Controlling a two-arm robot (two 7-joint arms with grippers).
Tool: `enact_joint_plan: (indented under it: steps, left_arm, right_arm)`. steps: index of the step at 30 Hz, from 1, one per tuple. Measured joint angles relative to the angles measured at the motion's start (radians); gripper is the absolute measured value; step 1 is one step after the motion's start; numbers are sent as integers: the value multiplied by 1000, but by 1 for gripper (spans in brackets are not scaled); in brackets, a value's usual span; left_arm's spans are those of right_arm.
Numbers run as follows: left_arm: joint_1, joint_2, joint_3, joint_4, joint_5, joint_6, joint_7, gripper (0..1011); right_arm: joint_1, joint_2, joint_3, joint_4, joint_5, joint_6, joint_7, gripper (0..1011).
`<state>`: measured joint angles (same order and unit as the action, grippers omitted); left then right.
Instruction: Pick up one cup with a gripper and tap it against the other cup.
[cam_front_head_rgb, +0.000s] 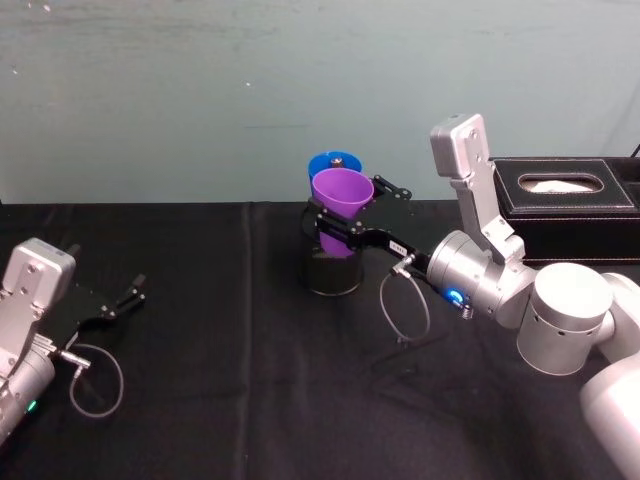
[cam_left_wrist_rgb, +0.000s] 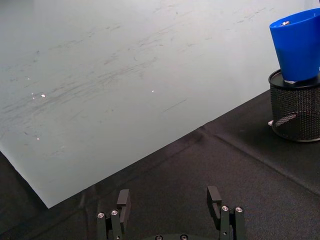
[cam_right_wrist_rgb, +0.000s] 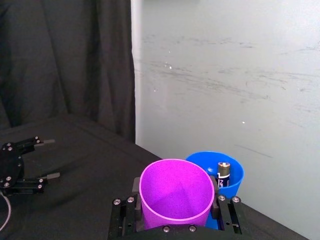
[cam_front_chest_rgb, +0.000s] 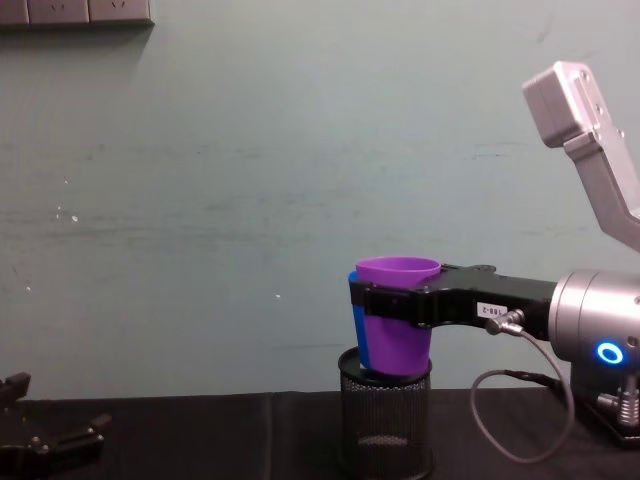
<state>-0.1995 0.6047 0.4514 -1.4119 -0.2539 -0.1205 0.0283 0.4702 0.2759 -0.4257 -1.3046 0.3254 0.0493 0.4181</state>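
Fingers (cam_right_wrist_rgb: 125, 219) of the right gripper (cam_front_head_rgb: 350, 208) clamp the purple cup (cam_front_chest_rgb: 396, 335), held upright just in front of the blue cup (cam_left_wrist_rgb: 297, 47), which stands on a mesh pen holder (cam_front_chest_rgb: 385, 425) at table centre; contact betw. cups unclear — the left gripper (cam_front_head_rgb: 130, 298) rests low at left, fingers apart, empty.

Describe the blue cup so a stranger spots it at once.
On the black table, find the mesh holder by the wall. The blue cup stands on it, with a battery inside; the purple cup beside it is held by the right gripper.
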Motion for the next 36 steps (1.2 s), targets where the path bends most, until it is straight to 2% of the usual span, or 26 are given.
enact_joint_plan:
  steps: [36]
  left_arm:
    - [0,0,0,0,0,0,0,1000]
  right_arm:
    - [54,-28,16,49,-5,6,-7,741]
